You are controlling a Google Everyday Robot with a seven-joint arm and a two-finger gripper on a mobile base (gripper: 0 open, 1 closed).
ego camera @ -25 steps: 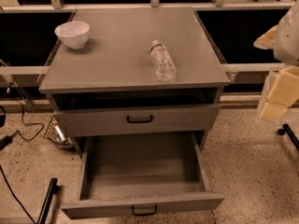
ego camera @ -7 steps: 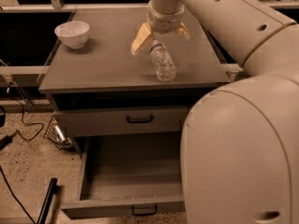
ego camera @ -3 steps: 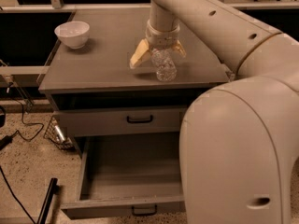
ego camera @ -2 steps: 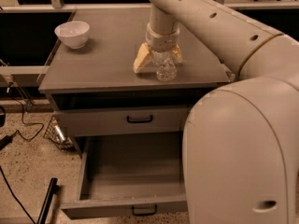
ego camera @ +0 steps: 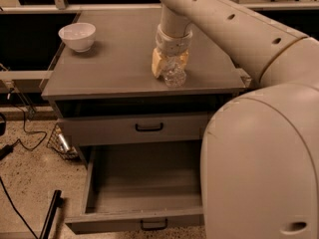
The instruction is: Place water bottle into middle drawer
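Lower and tighter than a moment ago, the gripper (ego camera: pixel 170 67) is clamped on the water bottle (ego camera: pixel 175 77) lying on the cabinet top (ego camera: pixel 109 63), so keep it squeezed firmly and lift straight before swinging over the open middle drawer (ego camera: pixel 134 217)

Tan gripper (ego camera: pixel 170 64) is positioned over the clear, ribbed bottle (ego camera: pixel 175 76). Left of it: white bowl (ego camera: pixel 77 36). Below it: grey drawer (ego camera: pixel 139 179), black handle (ego camera: pixel 153 225).
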